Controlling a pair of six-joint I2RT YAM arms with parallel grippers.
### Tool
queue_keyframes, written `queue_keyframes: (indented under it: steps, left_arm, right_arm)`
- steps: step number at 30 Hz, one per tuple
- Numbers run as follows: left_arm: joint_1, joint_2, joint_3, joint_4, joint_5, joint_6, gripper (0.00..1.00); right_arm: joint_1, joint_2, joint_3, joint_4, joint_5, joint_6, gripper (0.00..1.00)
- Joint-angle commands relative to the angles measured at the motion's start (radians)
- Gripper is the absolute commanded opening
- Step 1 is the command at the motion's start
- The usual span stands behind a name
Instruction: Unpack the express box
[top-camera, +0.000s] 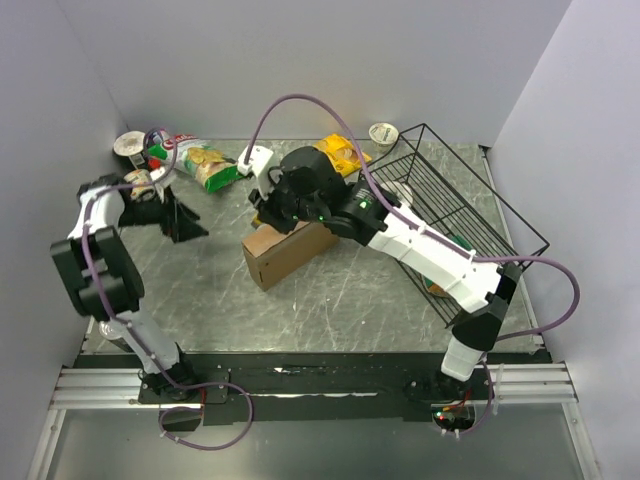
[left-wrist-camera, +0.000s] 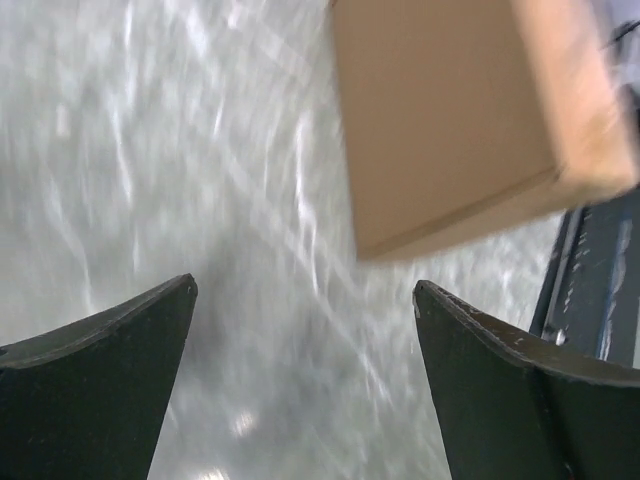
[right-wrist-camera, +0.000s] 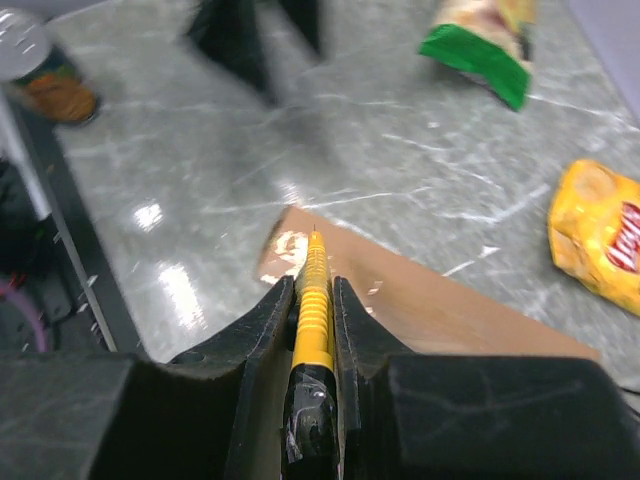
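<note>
Your left jaws, at the end of the left arm (top-camera: 100, 262), stand wide apart with nothing between them and only bare counter (left-wrist-camera: 150, 150) beneath. The brown box (left-wrist-camera: 455, 120) lies ahead of them and off to their right, near but untouched. A green snack bag (top-camera: 208, 165) sits beyond them, clear of the work. Your right jaws, on the right arm (top-camera: 420, 245), are clamped on a slim yellow tool (right-wrist-camera: 311, 320), probably a cutter. The box lies directly below and ahead of them, with the tool's tip over one corner of its top. The views do not show whether the tip touches the cardboard. A yellow chip bag (right-wrist-camera: 600, 240) lies to the right of these jaws, and the wire basket (top-camera: 520, 217) stands back along their arm. The main risk, as I judge it, is that nothing pins the box, so pressing or dragging the tool may shove it across the slick counter instead of parting the seal. Because you would start so near a corner, the tip could skid off the edge. If you press too hard, you may slash what is packed inside, or the thin tool may twist in the grip.
</note>
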Motion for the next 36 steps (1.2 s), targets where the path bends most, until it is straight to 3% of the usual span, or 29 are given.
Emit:
queue_keyframes:
  steps: [1, 6, 11, 27, 29, 30, 32, 33, 34, 35, 36]
  left_arm:
    - [-0.155, 0.082, 0.208, -0.247, 0.247, 0.147, 0.95]
    - [-0.298, 0.186, 0.319, -0.247, 0.340, 0.084, 0.93]
    - [-0.410, 0.221, 0.343, -0.247, 0.331, 0.084, 0.94]
    - [-0.449, 0.297, 0.324, -0.230, 0.262, -0.015, 0.96]
    - [-0.450, 0.274, 0.298, -0.137, 0.236, -0.075, 0.96]
    - [-0.450, 0.260, 0.255, -0.071, 0.222, -0.189, 0.96]
    - [-0.456, 0.193, 0.190, 0.189, 0.149, -0.338, 0.96]
    - [-0.459, 0.157, 0.103, 0.301, 0.119, -0.518, 0.96]
    - [-0.464, 0.119, 0.051, 0.416, 0.081, -0.611, 0.96]
    - [-0.466, 0.043, -0.003, 0.665, 0.024, -0.702, 0.96]
    - [-0.464, 0.013, -0.088, 0.754, 0.009, -0.836, 0.96]
  right_arm:
    - [0.033, -0.046, 0.037, 0.021, -0.078, -0.052, 0.00]
    - [0.076, 0.026, 0.136, -0.101, -0.054, -0.041, 0.00]
    - [0.101, 0.057, 0.156, -0.126, 0.048, -0.012, 0.00]
    - [0.138, 0.157, 0.192, -0.115, 0.141, -0.024, 0.00]
    - [0.139, 0.164, 0.190, -0.114, 0.157, -0.015, 0.00]
    - [0.141, 0.168, 0.188, -0.111, 0.170, -0.012, 0.00]
    - [0.139, 0.174, 0.191, -0.106, 0.177, -0.012, 0.00]
    - [0.139, 0.177, 0.193, -0.103, 0.196, -0.007, 0.00]
    - [0.139, 0.178, 0.193, -0.102, 0.203, 0.000, 0.00]
    - [0.139, 0.184, 0.193, -0.099, 0.209, 0.005, 0.00]
    - [0.138, 0.188, 0.198, -0.097, 0.213, 0.010, 0.00]
